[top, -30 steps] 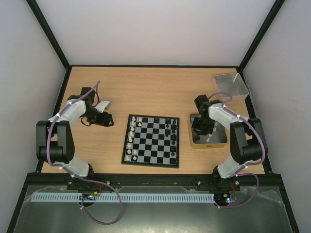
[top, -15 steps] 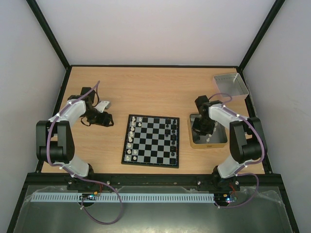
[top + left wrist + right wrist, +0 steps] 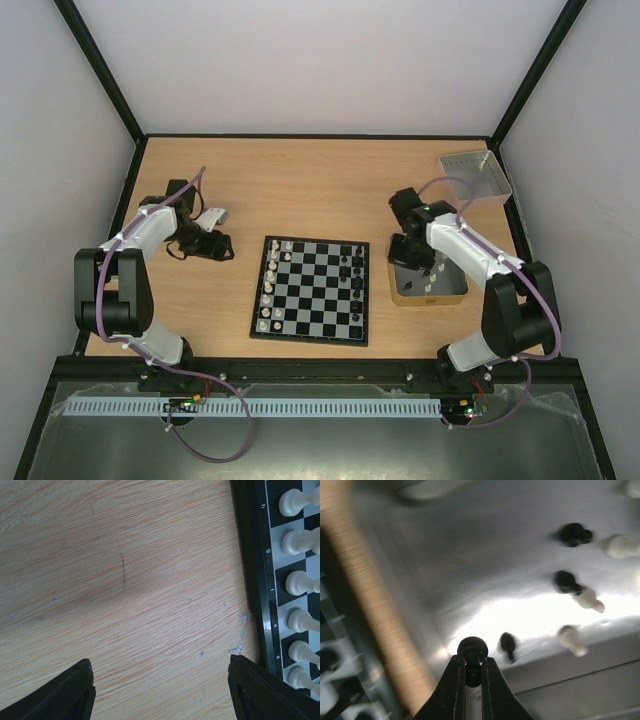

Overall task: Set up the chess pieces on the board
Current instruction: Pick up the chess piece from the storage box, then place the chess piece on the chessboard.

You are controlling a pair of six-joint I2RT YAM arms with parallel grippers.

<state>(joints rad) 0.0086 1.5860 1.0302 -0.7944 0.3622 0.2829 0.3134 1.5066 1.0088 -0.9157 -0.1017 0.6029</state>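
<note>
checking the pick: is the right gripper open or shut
Shut on a black piece: the right gripper pinches it in its wrist view, round head above the fingers.

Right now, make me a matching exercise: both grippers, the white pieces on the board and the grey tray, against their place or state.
1 left gripper
2 right gripper
3 white pieces
4 grey tray

A shut on a black chess piece
B far right corner of the table
C open, holding nothing
D along the board's left side

Pairs: 1-C, 2-A, 3-D, 4-B
</note>
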